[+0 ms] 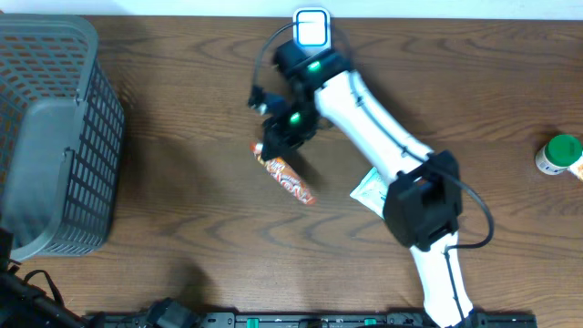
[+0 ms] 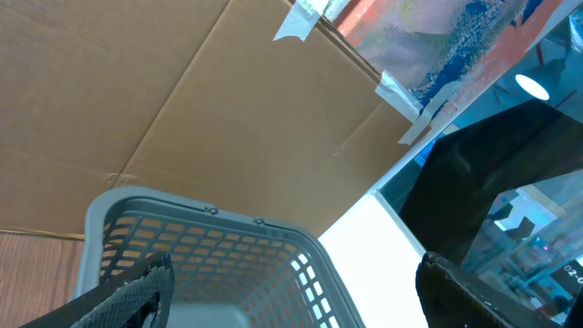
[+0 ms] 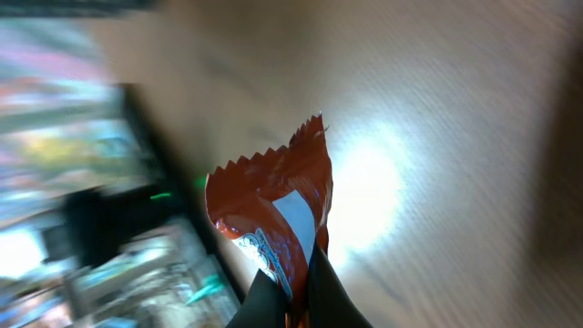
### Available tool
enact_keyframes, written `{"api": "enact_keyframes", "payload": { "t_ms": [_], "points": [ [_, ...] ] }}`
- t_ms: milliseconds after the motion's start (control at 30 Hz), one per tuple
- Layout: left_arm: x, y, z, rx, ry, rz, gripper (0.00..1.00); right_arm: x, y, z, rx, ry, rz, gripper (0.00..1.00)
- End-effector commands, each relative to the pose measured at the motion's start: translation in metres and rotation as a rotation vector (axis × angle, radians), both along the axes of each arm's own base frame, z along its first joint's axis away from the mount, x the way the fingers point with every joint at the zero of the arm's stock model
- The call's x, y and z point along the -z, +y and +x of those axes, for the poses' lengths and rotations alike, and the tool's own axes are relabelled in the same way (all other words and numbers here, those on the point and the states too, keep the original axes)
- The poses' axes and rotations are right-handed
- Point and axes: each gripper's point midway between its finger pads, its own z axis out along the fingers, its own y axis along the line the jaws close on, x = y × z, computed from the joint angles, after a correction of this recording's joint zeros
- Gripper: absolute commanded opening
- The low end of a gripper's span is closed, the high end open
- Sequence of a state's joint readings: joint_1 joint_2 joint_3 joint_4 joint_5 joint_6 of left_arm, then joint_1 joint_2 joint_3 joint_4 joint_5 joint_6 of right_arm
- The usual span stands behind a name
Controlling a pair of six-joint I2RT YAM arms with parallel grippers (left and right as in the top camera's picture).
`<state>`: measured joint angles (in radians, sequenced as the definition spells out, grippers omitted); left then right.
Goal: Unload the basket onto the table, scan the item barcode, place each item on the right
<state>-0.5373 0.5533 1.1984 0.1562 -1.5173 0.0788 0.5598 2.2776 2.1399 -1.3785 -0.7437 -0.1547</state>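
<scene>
On the wooden table (image 1: 182,118), with the left end effector (image 2: 296,273) held spread high in front of the grey basket (image 1: 91,55), the right end effector (image 1: 276,138) is pinching one crimped end of the mid-table orange snack packet (image 1: 290,179), likely light, crinkly and slippery, so best gripped by that seal.

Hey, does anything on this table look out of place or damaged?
Nothing looks spilled or damaged. The orange snack packet is pinched at one end by the right gripper, and a white and teal packet lies partly under that arm.
</scene>
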Motion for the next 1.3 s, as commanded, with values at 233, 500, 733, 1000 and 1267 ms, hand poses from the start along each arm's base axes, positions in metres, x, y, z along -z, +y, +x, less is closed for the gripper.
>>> {"api": "enact_keyframes", "payload": {
  "t_ms": [233,500,733,1000,1267],
  "points": [
    [0.007,0.004,-0.008,-0.043,0.019,-0.028,0.85,-0.066,0.000,0.052,0.036,-0.059,0.471,0.01],
    [0.007,0.004,-0.008,-0.043,0.019,-0.028,0.85,-0.079,-0.010,0.158,0.394,-0.192,0.463,0.01],
    [0.007,0.004,-0.008,-0.043,0.019,-0.028,0.85,-0.103,-0.026,0.229,0.667,-0.298,0.613,0.01],
    [0.007,0.004,-0.008,-0.043,0.019,-0.028,0.85,-0.090,-0.068,0.276,0.929,-0.315,0.938,0.01],
    [0.007,0.004,-0.008,-0.043,0.019,-0.028,0.85,-0.037,-0.123,0.322,1.182,-0.256,1.197,0.01]
  ]
}}
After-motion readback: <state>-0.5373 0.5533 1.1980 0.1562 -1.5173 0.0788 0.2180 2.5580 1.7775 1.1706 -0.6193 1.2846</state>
